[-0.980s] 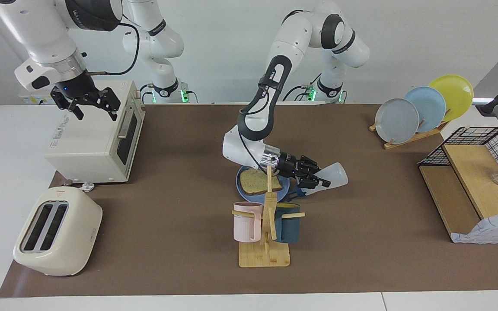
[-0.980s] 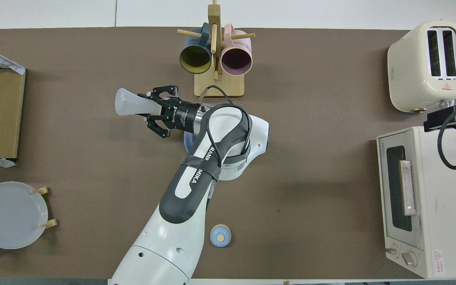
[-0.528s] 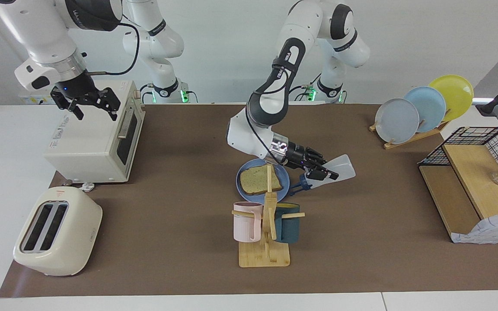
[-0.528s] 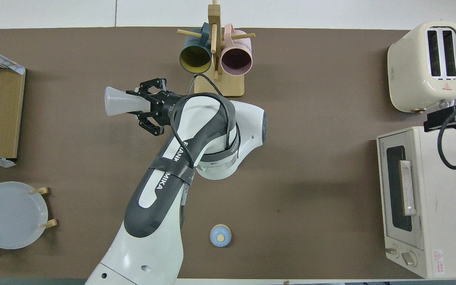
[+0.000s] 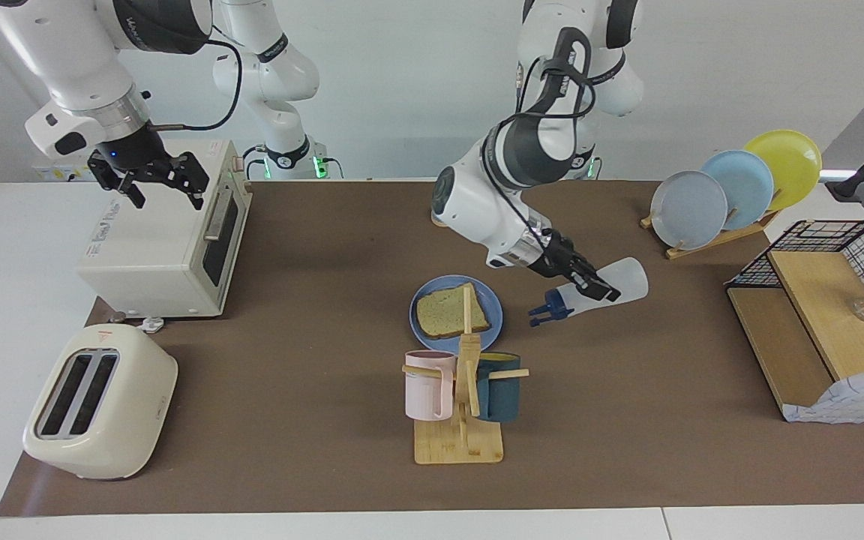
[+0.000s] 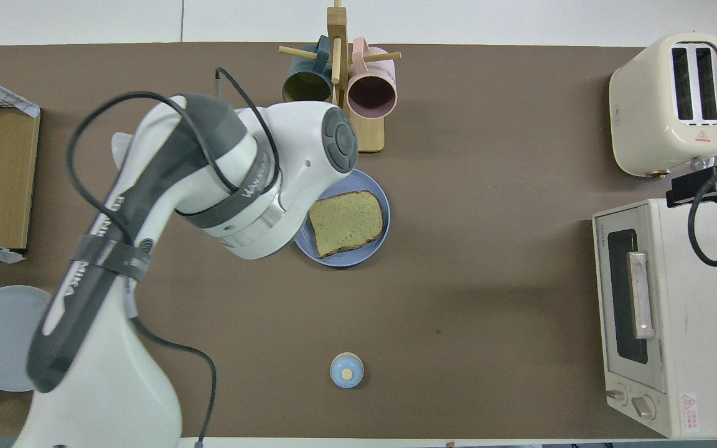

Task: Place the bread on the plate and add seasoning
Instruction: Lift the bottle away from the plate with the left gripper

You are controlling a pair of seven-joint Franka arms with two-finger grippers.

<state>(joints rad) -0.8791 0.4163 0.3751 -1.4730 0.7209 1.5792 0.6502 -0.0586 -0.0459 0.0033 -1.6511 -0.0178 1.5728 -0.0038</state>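
Toast on plate; left gripper holds squeeze bottle tipped in the air beside it.

Facing view: slice of speckled toast (image 5: 451,312) lies flat on the blue plate (image 5: 423,336), mid-table, just nearer the robots than the wooden mug tree (image 5: 463,397). Left gripper (image 5: 584,283) is clamped around the translucent squeeze bottle (image 5: 616,282), bottle tilted, navy cap (image 5: 550,308) lowest, open and pointing toward the plate, over bare mat on the left arm's side of the plate. Right gripper (image 5: 153,180) hangs over the toaster oven (image 5: 166,234) near the right arm's back corner, fingers spread, holding nothing.
Overhead view: toast (image 6: 346,222) sits square on the plate (image 6: 340,258); the left arm's bulk hides its gripper and most of the bottle. Pop-up toaster (image 6: 673,102) stands in the corner farthest from the robots at the right arm's end. Blue-domed bell (image 6: 346,370) rests near the robots' edge.
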